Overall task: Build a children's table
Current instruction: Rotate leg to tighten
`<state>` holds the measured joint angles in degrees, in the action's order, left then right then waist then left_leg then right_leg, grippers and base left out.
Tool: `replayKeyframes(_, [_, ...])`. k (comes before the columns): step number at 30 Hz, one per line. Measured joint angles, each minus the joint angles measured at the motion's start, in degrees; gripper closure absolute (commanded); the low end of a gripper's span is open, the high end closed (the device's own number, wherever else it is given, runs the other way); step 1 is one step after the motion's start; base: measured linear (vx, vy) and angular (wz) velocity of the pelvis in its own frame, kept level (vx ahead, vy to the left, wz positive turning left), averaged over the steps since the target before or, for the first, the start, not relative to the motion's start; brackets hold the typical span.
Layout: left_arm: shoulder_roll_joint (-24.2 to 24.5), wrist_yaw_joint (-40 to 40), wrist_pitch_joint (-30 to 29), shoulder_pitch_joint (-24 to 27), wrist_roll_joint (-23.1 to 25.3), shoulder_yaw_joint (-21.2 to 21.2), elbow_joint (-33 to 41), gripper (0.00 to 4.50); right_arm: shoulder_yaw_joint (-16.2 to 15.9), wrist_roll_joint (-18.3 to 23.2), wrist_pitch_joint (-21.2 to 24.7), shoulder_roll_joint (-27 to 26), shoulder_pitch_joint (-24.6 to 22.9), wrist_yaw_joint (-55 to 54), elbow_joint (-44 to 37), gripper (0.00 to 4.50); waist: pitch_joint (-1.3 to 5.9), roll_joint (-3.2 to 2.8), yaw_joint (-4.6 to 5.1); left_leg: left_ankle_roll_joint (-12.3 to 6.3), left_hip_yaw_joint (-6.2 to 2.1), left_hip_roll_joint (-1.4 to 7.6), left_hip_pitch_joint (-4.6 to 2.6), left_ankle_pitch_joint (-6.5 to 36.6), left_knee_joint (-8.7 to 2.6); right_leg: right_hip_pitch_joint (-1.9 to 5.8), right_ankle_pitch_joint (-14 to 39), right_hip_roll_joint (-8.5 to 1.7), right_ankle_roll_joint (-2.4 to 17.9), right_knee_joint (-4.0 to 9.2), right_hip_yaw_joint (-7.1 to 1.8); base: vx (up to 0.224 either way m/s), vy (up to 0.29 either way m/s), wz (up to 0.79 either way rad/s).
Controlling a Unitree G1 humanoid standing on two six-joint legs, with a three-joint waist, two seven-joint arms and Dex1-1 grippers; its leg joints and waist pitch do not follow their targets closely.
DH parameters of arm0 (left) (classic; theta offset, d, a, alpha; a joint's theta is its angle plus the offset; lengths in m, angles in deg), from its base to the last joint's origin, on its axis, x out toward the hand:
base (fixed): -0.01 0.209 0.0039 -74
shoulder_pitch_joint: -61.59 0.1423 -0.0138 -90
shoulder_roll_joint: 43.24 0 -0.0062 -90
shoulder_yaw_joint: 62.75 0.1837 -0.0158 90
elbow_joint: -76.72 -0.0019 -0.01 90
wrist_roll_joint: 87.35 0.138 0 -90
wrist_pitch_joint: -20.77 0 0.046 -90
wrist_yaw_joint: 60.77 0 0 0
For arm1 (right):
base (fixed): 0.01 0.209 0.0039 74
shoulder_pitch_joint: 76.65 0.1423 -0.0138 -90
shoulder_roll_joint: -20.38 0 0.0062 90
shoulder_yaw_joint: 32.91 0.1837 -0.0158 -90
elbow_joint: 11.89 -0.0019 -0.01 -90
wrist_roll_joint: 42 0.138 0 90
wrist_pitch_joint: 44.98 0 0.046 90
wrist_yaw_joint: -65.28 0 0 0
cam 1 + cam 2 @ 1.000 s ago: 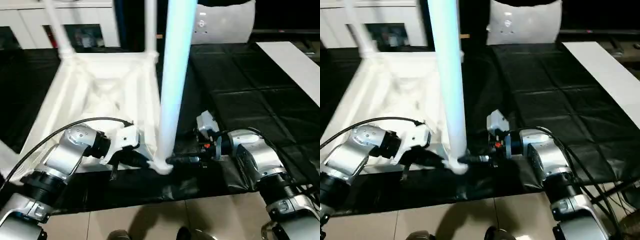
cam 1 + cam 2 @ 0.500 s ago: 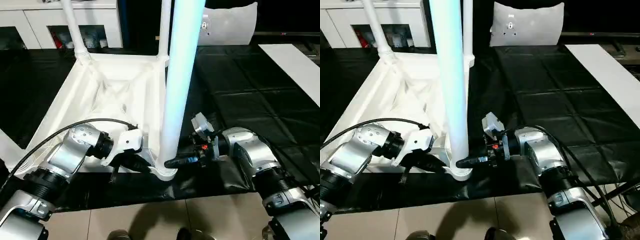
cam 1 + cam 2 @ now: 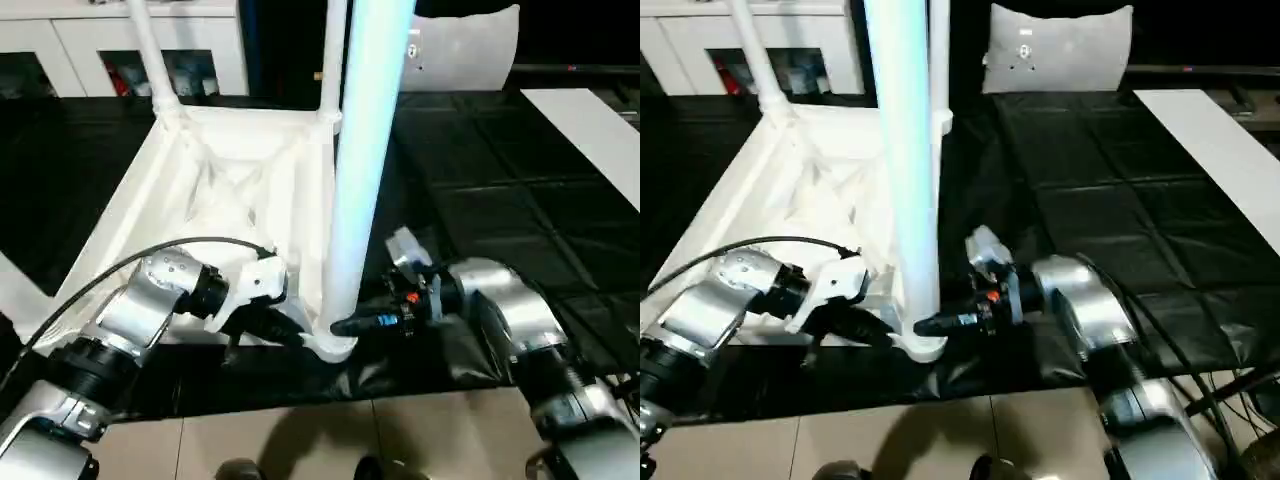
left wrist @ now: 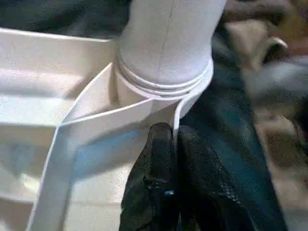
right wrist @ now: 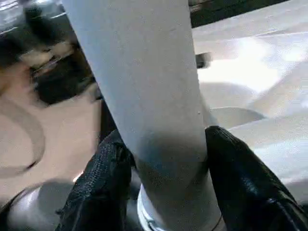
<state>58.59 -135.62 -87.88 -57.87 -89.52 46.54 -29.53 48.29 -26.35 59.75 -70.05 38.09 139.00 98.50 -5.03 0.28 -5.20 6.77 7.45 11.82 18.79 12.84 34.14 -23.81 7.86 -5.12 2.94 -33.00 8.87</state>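
Right wrist view: smooth tapered white tube leg (image 5: 154, 120)

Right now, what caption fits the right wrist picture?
Right gripper hugs a white table leg just above its corner socket.

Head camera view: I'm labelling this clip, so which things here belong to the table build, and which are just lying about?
Part of the job:
- white plastic table top, ribbed underside up
- long white tube leg at the near corner socket
- two far white legs, already standing
- left end effector
- right end effector

Lying about:
- white cabinet with shelves
- white cushion
- black floor sheet
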Motion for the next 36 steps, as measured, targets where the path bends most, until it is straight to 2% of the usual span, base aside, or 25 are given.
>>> replayKeyframes(4, [-3.7, 7.8, -5.4, 0.0, 1.6, -2.3, -0.1, 4.50, 3.3, -1.7, 0.5, -4.5, -2.5, -12.6, -1.9, 2.51, -0.10, -0.27, 2.04, -0.02, 0.09, 0.03, -0.57, -0.1, 0.00, 0.68, 0.0, 0.02, -0.1, 0.84, 0.61, 0.000, 0.000, 0.00])
replayKeyframes(7, [-5.7, 12.1, -7.9, 0.0, 2.1, -3.3, -0.3, 4.50, 4.1, -3.1, 1.2, -6.9, -2.7, -19.2, -2.4, 2.51, -0.43, -1.70, 4.31, -0.04, -1.05, 1.06, -0.63, -0.1, -0.22, 2.51, 0.1, -0.01, -0.3, 4.01, 3.77, 0.000, 0.000, 0.00])
replayKeyframes(8, [-6.0, 12.8, -8.4, 0.0, 2.2, -3.5, -0.3, 4.50, 4.2, -3.4, 1.4, -7.4, -2.7, -20.3, -2.6, 2.51, -0.61, -2.01, 4.54, -0.03, -1.35, 1.52, -0.64, 0.0, -0.31, 2.71, 0.5, -0.01, -0.8, 3.38, 3.81, -0.050, -0.005, -0.11])
replayKeyframes(9, [-7.6, 15.7, -10.1, -0.6, 2.8, -4.0, -0.6, 4.50, 5.7, -4.7, 1.9, -10.3, -3.5, -25.6, -3.7, 2.51, -0.99, -1.43, 4.68, -0.01, -0.58, 1.22, -1.04, -0.1, 0.03, 1.43, 3.1, -0.07, -1.2, -0.61, 1.47, 0.000, 0.000, 0.00])
replayKeyframes(10, [-8.7, 17.7, -10.8, -0.8, 3.6, -4.6, -1.0, 4.50, 6.5, -5.6, 2.0, -12.3, -3.8, -29.2, -3.7, 2.51, -1.29, 0.14, 4.70, 0.00, 0.14, 0.30, -2.04, -0.1, 0.23, 1.04, 3.4, 0.01, -1.1, -1.97, -0.61, 0.015, -0.091, 0.18])
replayKeyframes(11, [-10.5, 20.9, -11.9, -0.8, 4.5, -5.2, -1.2, 4.50, 6.6, -6.9, 1.9, -14.2, -3.7, -34.1, -3.7, 2.51, -1.67, 0.51, 4.74, 0.19, 0.61, -0.03, -3.23, 1.1, 1.64, 0.99, 3.0, 0.47, -1.0, -1.71, -0.50, 0.046, -0.068, 0.22])
replayKeyframes(12, [-11.2, 22.7, -12.4, -0.7, 4.8, -6.0, -1.2, 4.50, 6.7, -8.1, 2.0, -16.1, -2.6, -37.5, -3.2, 2.51, -1.82, -0.42, 5.09, -0.87, 0.27, 0.35, -2.70, 3.0, 3.21, 1.10, 3.0, 0.19, -1.1, -0.31, 1.86, 0.066, 0.015, -0.32])
replayKeyframes(13, [-11.5, 23.9, -12.9, -0.9, 4.8, -6.7, -1.1, 4.50, 6.7, -9.4, 1.6, -18.0, -1.7, -40.7, -2.6, 2.51, -1.79, -3.19, 5.96, -1.53, -0.91, 1.11, -1.86, 3.9, 4.04, 2.20, 2.9, -0.32, -1.2, 2.83, 6.97, 0.018, 0.197, -0.94])
replayKeyframes(14, [-11.7, 24.9, -14.0, -1.9, 4.8, -7.0, -1.1, 4.50, 6.4, -9.9, 1.1, -19.5, -0.9, -42.7, -2.4, 2.51, -1.77, -4.51, 5.91, -0.99, -2.57, 1.36, -0.77, 4.7, 3.35, 2.22, 4.9, -0.90, -4.4, 1.61, 8.05, 0.018, 0.197, -0.94])
replayKeyframes(15, [-12.5, 25.9, -14.5, -2.5, 5.3, -7.0, -1.1, 4.50, 6.4, -10.3, 0.7, -20.1, -0.6, -44.3, -2.4, 2.51, -2.16, -3.31, 6.37, -0.39, -3.39, 0.15, -0.93, 4.3, 3.64, 1.05, 5.1, -0.89, -5.0, -0.97, 5.64, -0.020, 0.102, -0.44])
replayKeyframes(16, [-13.8, 27.7, -14.9, -2.5, 5.5, -6.9, -1.2, 4.50, 6.7, -10.3, 0.6, -20.4, -0.9, -46.1, -2.3, 2.51, -2.50, -1.99, 6.63, -0.41, -2.93, -0.82, -1.77, 4.2, 4.00, 0.56, 5.5, -0.73, -5.1, -3.78, 2.49, 0.046, -0.108, 0.33])
replayKeyframes(17, [-15.6, 30.5, -15.4, -2.0, 6.4, -6.4, -1.3, 4.50, 7.4, -10.6, 0.8, -21.3, -1.1, -48.6, -1.5, 2.51, -2.52, 0.53, 6.35, -0.40, -1.21, -1.35, -3.92, 4.3, 4.26, 0.68, 6.0, 0.50, -3.3, -6.14, -2.01, 0.046, -0.108, 0.33])
replayKeyframes(18, [-16.1, 31.9, -15.5, -1.6, 6.6, -6.6, -1.2, 4.50, 7.7, -10.9, 0.8, -22.5, -0.7, -50.4, -0.9, 2.51, -2.66, 1.13, 6.74, -0.65, -0.48, -1.44, -4.68, 5.5, 6.25, -0.12, 5.8, 1.40, -2.2, -5.55, -1.77, 0.065, -0.135, 0.15])
replayKeyframes(19, [-15.7, 32.2, -15.5, -1.5, 6.5, -7.3, -0.7, 4.50, 7.8, -11.1, 0.6, -23.7, 0.8, -51.8, 0.2, 2.51, -2.44, -0.67, 7.06, -2.37, -0.74, -1.35, -4.76, 7.4, 7.61, -0.29, 5.8, 1.58, -2.2, -4.12, -0.03, 0.092, 0.064, -0.40])
replayKeyframes(20, [-15.1, 32.4, -16.0, -1.9, 6.5, -8.2, -0.2, 4.50, 7.2, -11.5, -0.2, -25.0, 2.2, -54.1, 1.3, 2.17, -2.14, -2.67, 7.62, -2.02, -1.78, -0.91, -3.57, 8.6, 5.59, 1.02, 5.5, 0.25, -2.8, -1.05, 4.12, 0.092, 0.064, -0.40])
replayKeyframes(21, [-15.4, 33.0, -16.4, -2.5, 6.6, -8.0, -0.2, 4.50, 7.3, -11.5, -0.6, -24.9, 2.5, -54.8, 1.3, 1.96, -2.26, -2.66, 7.19, -1.77, -2.61, -0.81, -3.44, 8.4, 4.56, 0.59, 7.0, 0.02, -5.8, -1.78, 4.44, 0.162, 0.144, -0.24])
replayKeyframes(22, [-15.6, 33.3, -16.4, -2.6, 6.6, -8.0, -0.2, 4.50, 7.3, -11.5, -0.7, -24.9, 2.5, -54.9, 1.3, 1.96, -2.31, -2.40, 7.24, -1.63, -2.64, -0.93, -3.44, 8.4, 4.43, 0.55, 7.2, 0.00, -6.1, -1.96, 4.13, 0.069, 0.017, 0.05])
replayKeyframes(23, [-16.0, 34.1, -16.5, -2.5, 6.9, -7.7, -0.2, 4.50, 7.4, -11.3, -1.2, -24.9, 2.5, -55.2, 1.7, 1.82, -2.42, -0.23, 7.21, -1.01, -0.94, -1.67, -4.86, 8.0, 4.06, 0.13, 5.6, -0.02, -3.8, -3.30, 1.00, 0.121, -0.020, 0.20])
replayKeyframes(24, [-16.1, 34.2, -16.4, -2.3, 7.1, -7.5, 0.0, 4.50, 7.7, -11.0, -1.7, -24.9, 2.0, -54.9, 1.8, 1.72, -2.58, 1.13, 7.24, -0.90, -0.11, -2.70, -6.03, 7.9, 4.41, -0.13, 4.0, 0.39, -1.6, -3.72, -0.57, 0.101, -0.059, 0.32])
replayKeyframes(25, [-15.8, 34.2, -16.4, -2.1, 7.2, -7.3, 0.6, 4.50, 7.8, -10.9, -2.2, -25.0, 1.8, -54.3, 1.7, 1.62, -2.40, 0.76, 6.89, -1.04, -0.14, -2.80, -6.20, 8.0, 4.35, -0.07, 4.0, 0.72, -1.5, -3.28, -0.88, 0.101, -0.059, 0.32])
replayKeyframes(26, [-15.4, 33.8, -16.5, -2.0, 7.1, -7.3, 1.3, 4.50, 7.6, -10.6, -2.6, -25.0, 1.8, -53.6, 1.4, 1.54, -2.42, 0.51, 6.46, -1.70, -0.66, -3.16, -5.62, 8.3, 3.49, -0.16, 4.0, 0.71, -1.5, -1.95, -0.03, 0.172, 0.022, -0.19])
replayKeyframes(27, [-14.2, 33.1, -16.5, -1.9, 7.0, -7.2, 2.6, 4.50, 7.6, -10.4, -3.1, -24.8, 1.6, -52.0, 0.5, 1.47, -2.07, -0.43, 6.01, -3.32, -2.66, -3.48, -4.15, 7.0, 2.49, -0.02, 3.7, 0.89, -2.1, -0.19, 0.81, 0.165, 0.072, -0.33])
replayKeyframes(28, [-13.3, 32.4, -16.6, -1.8, 6.9, -7.0, 3.5, 4.50, 7.6, -10.0, -3.5, -24.1, 0.5, -50.3, -0.6, 1.47, -1.81, -0.11, 6.11, -2.43, -3.16, -3.51, -3.78, 6.2, 1.60, -0.33, 3.3, 1.00, -2.0, 0.41, 0.68, 0.209, 0.074, -0.21])
replayKeyframes(30, [-12.3, 31.0, -16.4, -1.0, 6.5, -6.6, 5.4, 4.50, 7.5, -9.0, -4.1, -22.8, -1.0, -46.9, -2.1, 1.12, -1.52, 1.34, 6.33, -1.81, -3.10, -5.10, -3.49, 5.9, 1.71, -1.19, -0.6, 0.62, 0.5, -0.27, -1.63, 0.082, 0.020, 0.18])
replayKeyframes(36, [-4.7, 23.6, -12.8, 1.9, 4.2, -5.9, 9.1, 4.50, 4.3, -4.6, -1.8, -16.0, -6.7, -36.8, -7.1, 0.64, -1.47, 1.33, 5.28, -2.42, -3.09, -5.07, -3.26, 6.2, 1.09, -1.49, -0.3, 0.89, 0.7, 0.08, -1.83, 0.009, 0.002, 0.02])
